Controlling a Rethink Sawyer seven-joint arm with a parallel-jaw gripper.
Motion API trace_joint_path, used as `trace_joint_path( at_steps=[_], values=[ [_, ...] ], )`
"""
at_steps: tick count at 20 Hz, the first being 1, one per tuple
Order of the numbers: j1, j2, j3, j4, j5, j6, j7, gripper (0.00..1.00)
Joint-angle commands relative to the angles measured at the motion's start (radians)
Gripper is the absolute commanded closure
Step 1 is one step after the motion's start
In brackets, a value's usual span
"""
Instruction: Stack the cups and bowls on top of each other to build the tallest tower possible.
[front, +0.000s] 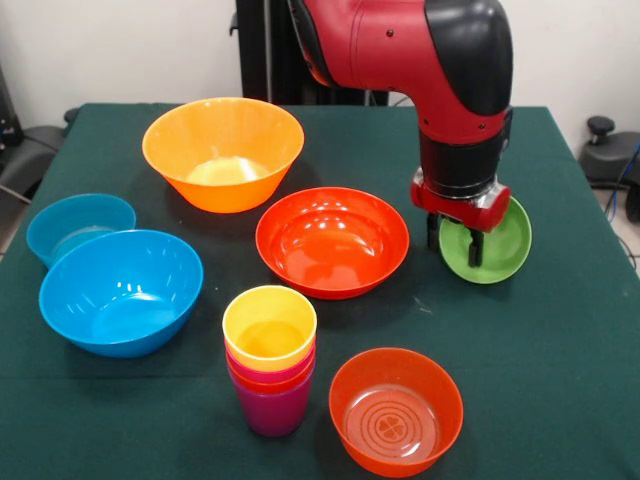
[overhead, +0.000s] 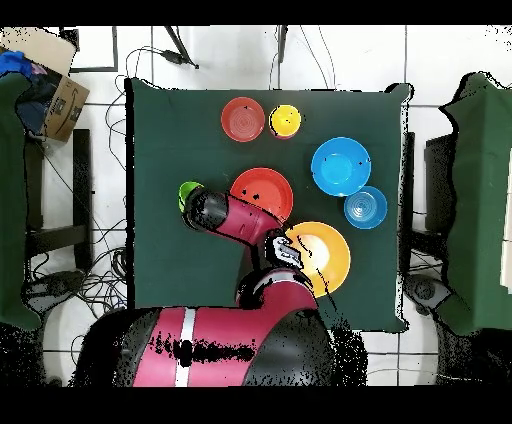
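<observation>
The cups stand nested in one tower (front: 270, 365) at the table's front: purple at the base, orange and crimson rims above it, yellow (front: 269, 325) on top. From overhead the tower (overhead: 285, 121) shows as a yellow circle. My gripper (front: 454, 240) is at the right, open astride the left rim of the small green bowl (front: 500, 245), one finger inside it and one outside. The bowl is tipped up with its inside facing the front. In the overhead view the arm covers all but a sliver of the green bowl (overhead: 187, 192).
The wide red-orange bowl (front: 332, 240) sits mid-table, just left of the gripper. The large orange-yellow bowl (front: 223, 150) is behind it. The large blue bowl (front: 120, 290) and small blue bowl (front: 80, 225) touch at the left. The translucent orange bowl (front: 396, 410) stands beside the tower.
</observation>
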Motion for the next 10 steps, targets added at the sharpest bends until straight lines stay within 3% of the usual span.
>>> trace_joint_path(
  at_steps=[1,10],
  values=[
    [-0.019,0.023,0.144,-0.08,-0.003,0.029,0.069,0.0],
    [-0.023,-0.031,0.154,-0.013,0.01,0.117,0.089,0.0]
  ],
)
